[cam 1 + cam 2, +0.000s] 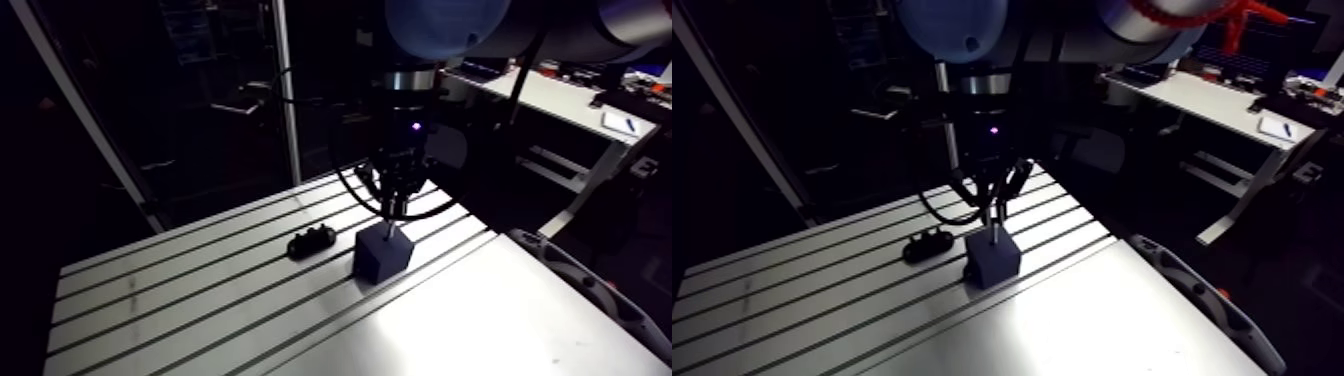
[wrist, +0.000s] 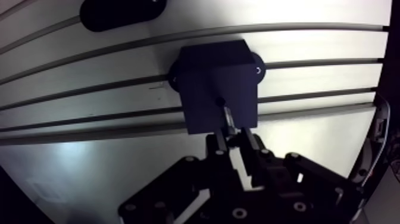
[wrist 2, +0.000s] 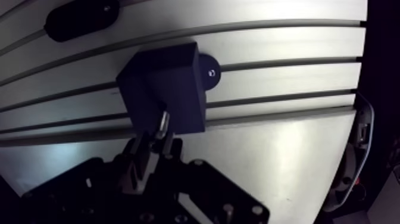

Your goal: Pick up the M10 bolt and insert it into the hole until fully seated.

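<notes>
My gripper (image 2: 234, 142) is clamped on the bolt (image 2: 227, 117), whose tip meets the hole (image 2: 220, 102) in the top of the dark block (image 2: 208, 71). The block sits on the slotted surface (image 2: 315, 44), and a black part (image 2: 119, 12) lies near, beyond it.

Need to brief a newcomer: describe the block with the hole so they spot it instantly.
On the slotted aluminium table, look beneath the gripper. The dark blue block stands there, with the bolt at its top hole; the black piece beside it is low and rounded.
</notes>
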